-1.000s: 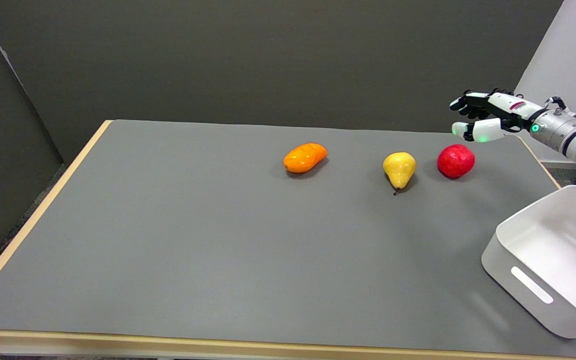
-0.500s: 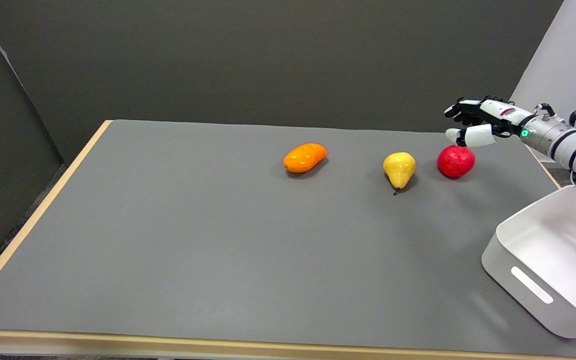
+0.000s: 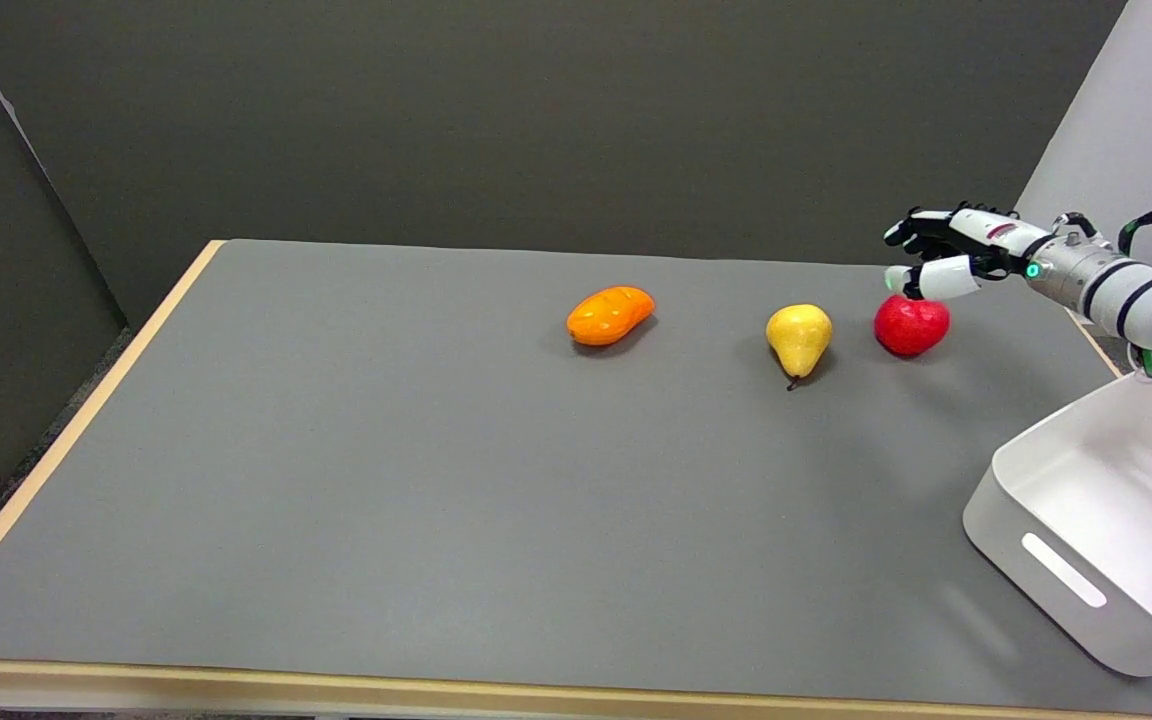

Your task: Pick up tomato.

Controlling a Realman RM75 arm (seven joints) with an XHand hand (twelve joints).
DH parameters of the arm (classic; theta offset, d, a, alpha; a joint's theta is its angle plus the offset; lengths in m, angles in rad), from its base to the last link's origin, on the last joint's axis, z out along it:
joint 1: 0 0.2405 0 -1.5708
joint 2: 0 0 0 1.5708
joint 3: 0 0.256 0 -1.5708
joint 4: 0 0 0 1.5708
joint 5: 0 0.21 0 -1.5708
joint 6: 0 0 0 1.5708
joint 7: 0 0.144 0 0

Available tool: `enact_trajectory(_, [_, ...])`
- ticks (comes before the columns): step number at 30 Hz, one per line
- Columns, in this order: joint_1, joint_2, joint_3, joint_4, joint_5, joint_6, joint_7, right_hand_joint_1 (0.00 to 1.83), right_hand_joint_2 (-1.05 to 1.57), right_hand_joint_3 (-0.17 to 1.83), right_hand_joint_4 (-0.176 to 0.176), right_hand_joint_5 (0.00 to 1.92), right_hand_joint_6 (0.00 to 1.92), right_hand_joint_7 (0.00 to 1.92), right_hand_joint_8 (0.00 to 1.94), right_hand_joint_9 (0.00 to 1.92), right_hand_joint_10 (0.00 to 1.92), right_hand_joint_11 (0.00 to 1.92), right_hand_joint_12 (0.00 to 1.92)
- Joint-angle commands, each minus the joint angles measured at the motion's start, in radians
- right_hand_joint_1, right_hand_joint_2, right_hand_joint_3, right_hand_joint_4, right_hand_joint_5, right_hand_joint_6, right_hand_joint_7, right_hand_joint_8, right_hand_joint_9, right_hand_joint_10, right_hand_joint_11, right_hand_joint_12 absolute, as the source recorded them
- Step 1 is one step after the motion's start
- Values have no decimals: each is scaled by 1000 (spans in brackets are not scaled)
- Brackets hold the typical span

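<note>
The tomato (image 3: pixel 911 325) sits on the grey bench (image 3: pixel 436 480) toward its far right, red and glossy, resting on the surface. My right hand (image 3: pixel 946 255) hovers just over its top, reaching in from the right with the palm turned down. The fingers (image 3: pixel 921 280) are spread and loosely curved, holding nothing; the lowest white fingertip hangs right at the tomato's upper edge, and I cannot tell from this view whether it touches the skin. A green light glows at the wrist, where the white arm runs back out of the picture at the right.

Just left of the tomato lies a yellow pear (image 3: pixel 798 338), its stem pointing toward the near side, close beside the tomato but apart from it. Farther left, well apart from the pear, an orange fruit (image 3: pixel 610 315) lies on its side. At the bench's near right corner stands a white bin (image 3: pixel 1056 570) with a slot handle in its wall, tilted in the view and partly cut by the frame. A dark wall stands behind the bench.
</note>
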Motion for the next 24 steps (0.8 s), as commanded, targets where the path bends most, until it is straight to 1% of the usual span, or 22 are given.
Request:
enact_trajectory(1, [183,-64,-240,177,0,-11,7,420,640,968,61,268,549,364,449,305,790,143,1246])
enact_trajectory(9, [167,-85,-255,219,0,-4,7,418,642,969,63,270,552,365,448,307,790,141,1243])
enact_trajectory(17, [189,-112,-300,259,0,7,8,415,642,971,64,270,553,366,449,312,790,142,1241])
enact_trajectory(24, [220,-158,-352,314,0,31,8,415,641,972,67,270,555,370,450,316,789,147,1241])
